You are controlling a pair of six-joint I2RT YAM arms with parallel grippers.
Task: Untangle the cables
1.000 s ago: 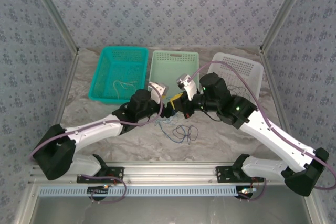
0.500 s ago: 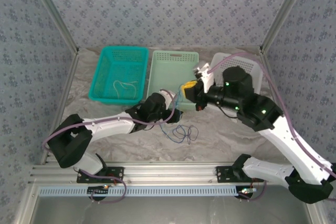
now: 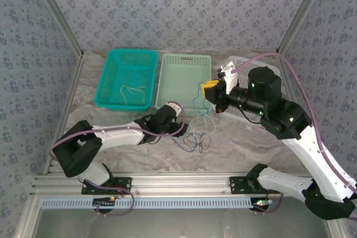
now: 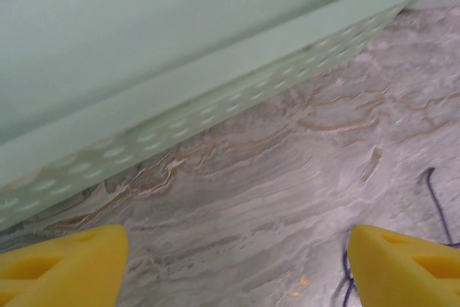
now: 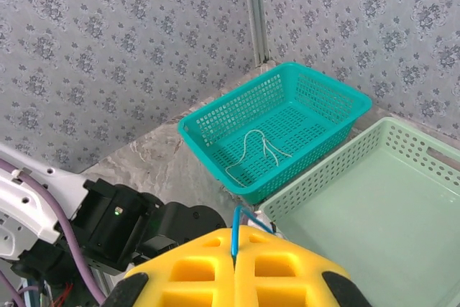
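My right gripper (image 3: 210, 89) hangs above the pale green basket's near right corner, shut on the blue cable (image 3: 196, 103). That cable runs down from the yellow pads to a loose tangle with the dark purple-black cable (image 3: 195, 140) on the table. In the right wrist view the blue cable (image 5: 236, 229) comes out of the seam between the closed fingers of the right gripper (image 5: 234, 253). My left gripper (image 4: 237, 244) is low over the table beside the tangle, open, with bare table between its fingers. A dark cable strand (image 4: 436, 203) lies by its right finger. A whitish cable (image 3: 131, 90) lies in the teal basket.
Three baskets stand in a row at the back: teal (image 3: 106, 85), pale green (image 3: 163, 79) and white (image 3: 268, 73). The pale green basket's front wall (image 4: 215, 106) is close ahead of the left gripper. Metal frame posts and patterned walls close in the sides.
My right gripper has lifted and moved right and back with the blue cable, drawing it up from the tangle. The left arm has dropped low.
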